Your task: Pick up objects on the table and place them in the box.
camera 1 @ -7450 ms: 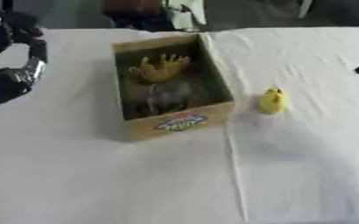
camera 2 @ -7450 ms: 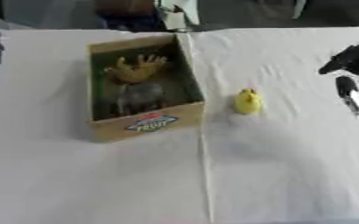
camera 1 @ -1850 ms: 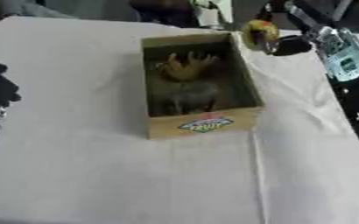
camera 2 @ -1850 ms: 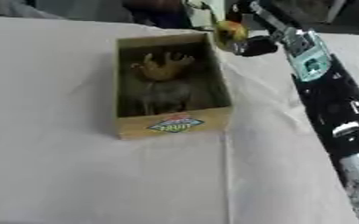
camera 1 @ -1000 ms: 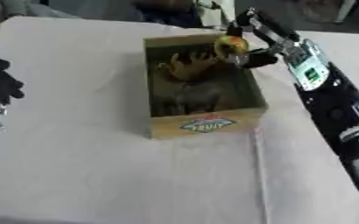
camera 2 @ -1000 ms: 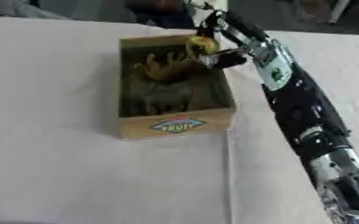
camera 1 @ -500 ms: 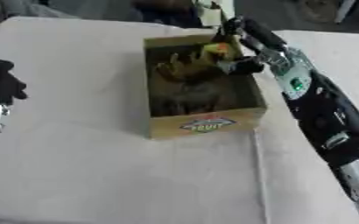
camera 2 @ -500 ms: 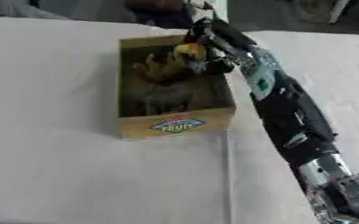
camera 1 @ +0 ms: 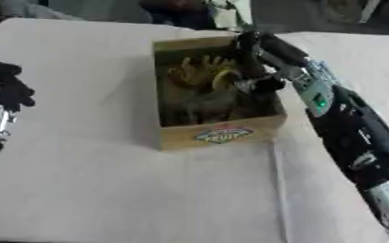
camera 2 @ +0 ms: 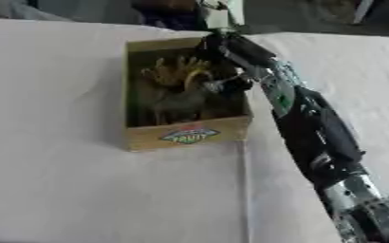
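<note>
The box (camera 1: 218, 135) stands on the bench (camera 1: 106, 180), toward the far side and about the middle from left to right, its printed label on the near wall. It is open at the top. Inside, against the far wall, lies a yellow thing (camera 1: 196, 71) with several prongs pointing away; nearer in the box lies a dull grey thing (camera 1: 206, 102) whose shape cannot be made out.

The right arm (camera 1: 347, 128) comes in from the near right corner and runs over the bench to the far right part of the box. The right hand (camera 1: 260, 80) is inside the box, over its right wall, fingers bent down toward the contents. Just left of the fingers, touching or almost touching them, is a small yellow toy (camera 1: 224, 79), low in the box between the pronged thing and the grey thing. Whether the fingers pinch the toy or have it free beside them, I cannot tell.

The left hand (camera 1: 3, 102) shows at the left edge in the left eye view, well apart from the box, resting over the bench and holding nothing; its dark fingers point right, toward the box, and look relaxed. In the right eye view only a tip of it shows at the left edge.

A pale cloth covers the bench, with a crease running from the box toward the near edge.
</note>
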You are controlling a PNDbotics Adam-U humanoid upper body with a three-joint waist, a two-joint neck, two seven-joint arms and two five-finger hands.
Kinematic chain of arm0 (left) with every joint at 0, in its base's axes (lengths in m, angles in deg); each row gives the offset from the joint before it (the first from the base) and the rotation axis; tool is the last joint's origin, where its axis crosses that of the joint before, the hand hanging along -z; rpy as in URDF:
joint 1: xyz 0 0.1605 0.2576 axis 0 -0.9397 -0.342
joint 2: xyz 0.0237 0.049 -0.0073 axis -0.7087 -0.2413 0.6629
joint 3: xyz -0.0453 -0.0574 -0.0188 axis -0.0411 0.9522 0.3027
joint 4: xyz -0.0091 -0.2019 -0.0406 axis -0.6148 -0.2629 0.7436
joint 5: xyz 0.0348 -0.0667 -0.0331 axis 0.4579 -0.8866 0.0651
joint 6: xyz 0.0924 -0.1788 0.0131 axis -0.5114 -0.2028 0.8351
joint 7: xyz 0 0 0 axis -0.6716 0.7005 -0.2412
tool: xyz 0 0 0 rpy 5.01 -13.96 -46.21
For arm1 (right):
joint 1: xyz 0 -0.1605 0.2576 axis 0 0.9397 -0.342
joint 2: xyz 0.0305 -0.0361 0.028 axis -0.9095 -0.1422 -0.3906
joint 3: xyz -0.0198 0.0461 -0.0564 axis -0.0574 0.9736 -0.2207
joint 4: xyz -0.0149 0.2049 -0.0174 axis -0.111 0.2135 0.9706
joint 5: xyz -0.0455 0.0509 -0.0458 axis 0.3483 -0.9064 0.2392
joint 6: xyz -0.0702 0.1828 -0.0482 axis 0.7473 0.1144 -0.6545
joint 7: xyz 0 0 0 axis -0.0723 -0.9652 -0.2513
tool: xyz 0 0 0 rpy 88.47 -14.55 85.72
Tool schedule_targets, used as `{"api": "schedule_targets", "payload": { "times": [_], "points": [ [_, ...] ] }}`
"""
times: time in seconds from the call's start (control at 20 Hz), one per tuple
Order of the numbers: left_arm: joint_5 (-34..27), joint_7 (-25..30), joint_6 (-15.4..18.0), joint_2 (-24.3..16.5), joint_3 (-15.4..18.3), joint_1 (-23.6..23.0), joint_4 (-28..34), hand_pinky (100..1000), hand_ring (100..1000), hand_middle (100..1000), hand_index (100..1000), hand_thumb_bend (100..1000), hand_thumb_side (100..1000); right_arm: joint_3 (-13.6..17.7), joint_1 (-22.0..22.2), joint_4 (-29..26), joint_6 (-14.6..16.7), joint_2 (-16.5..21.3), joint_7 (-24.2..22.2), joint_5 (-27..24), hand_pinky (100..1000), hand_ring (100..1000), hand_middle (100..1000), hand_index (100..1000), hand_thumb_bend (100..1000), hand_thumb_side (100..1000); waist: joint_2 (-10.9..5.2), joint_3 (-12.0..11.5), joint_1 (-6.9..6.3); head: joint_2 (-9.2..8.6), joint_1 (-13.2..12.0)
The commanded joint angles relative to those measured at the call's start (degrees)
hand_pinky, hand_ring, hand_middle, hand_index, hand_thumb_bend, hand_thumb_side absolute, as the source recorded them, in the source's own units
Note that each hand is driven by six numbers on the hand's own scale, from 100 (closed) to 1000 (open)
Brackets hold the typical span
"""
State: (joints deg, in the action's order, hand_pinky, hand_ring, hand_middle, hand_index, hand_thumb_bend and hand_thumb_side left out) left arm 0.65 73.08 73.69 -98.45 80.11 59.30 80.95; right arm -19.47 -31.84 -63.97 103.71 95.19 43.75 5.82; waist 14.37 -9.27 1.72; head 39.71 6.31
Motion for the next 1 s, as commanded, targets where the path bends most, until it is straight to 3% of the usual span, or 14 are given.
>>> {"api": "schedule_targets", "payload": {
  "times": [0.05,0.1,0.15,0.2,0.35,0.75,1.0],
  "points": [
    [0.0,0.0,-0.2,-0.4,0.0,0.3,1.1,723,523,522,733,104,271,-0.5,-0.8,-1.5,0.4,0.4,-0.7,0.9,682,689,694,840,299,255,-0.80,0.1,-0.17,-0.48,-0.2],
    [0.1,0.0,-0.2,-0.4,0.0,0.3,1.1,722,523,522,733,104,271,-0.8,-0.7,-1.7,0.4,0.4,-1.2,1.1,703,724,739,867,335,314,-0.81,0.2,-0.17,-0.46,-0.2],
    [0.1,0.1,-0.2,-0.4,0.0,0.3,1.1,722,523,522,733,104,271,-1.0,-0.7,-1.9,0.4,0.3,-1.8,1.2,703,724,739,867,335,314,-0.83,0.3,-0.17,-0.45,-0.2],
    [0.1,0.1,-0.2,-0.4,0.0,0.3,1.1,722,523,522,733,105,271,-1.2,-0.7,-2.2,0.4,0.4,-2.5,1.2,748,778,808,906,394,375,-0.82,0.4,-0.15,-0.52,-0.3],
    [0.1,0.1,-0.4,-0.4,0.0,0.3,1.1,722,523,521,733,106,273,-1.5,-0.6,-3.0,0.4,0.5,-4.5,1.3,786,823,867,929,424,391,-0.80,0.7,-0.18,-0.52,-0.4],
    [0.2,0.1,-0.4,-0.4,0.0,0.1,1.1,721,523,521,732,107,271,-1.2,-0.3,-3.9,0.4,0.7,-5.9,0.7,791,831,883,937,426,373,-0.92,1.1,-0.33,-0.56,-0.4],
    [0.2,-0.2,0.2,-0.4,0.4,-0.4,1.1,720,523,521,731,110,261,-1.1,0.0,-5.5,0.4,2.1,-6.1,-2.2,783,820,861,925,398,288,-1.21,1.6,-0.34,-0.44,-0.8]
  ]
}}
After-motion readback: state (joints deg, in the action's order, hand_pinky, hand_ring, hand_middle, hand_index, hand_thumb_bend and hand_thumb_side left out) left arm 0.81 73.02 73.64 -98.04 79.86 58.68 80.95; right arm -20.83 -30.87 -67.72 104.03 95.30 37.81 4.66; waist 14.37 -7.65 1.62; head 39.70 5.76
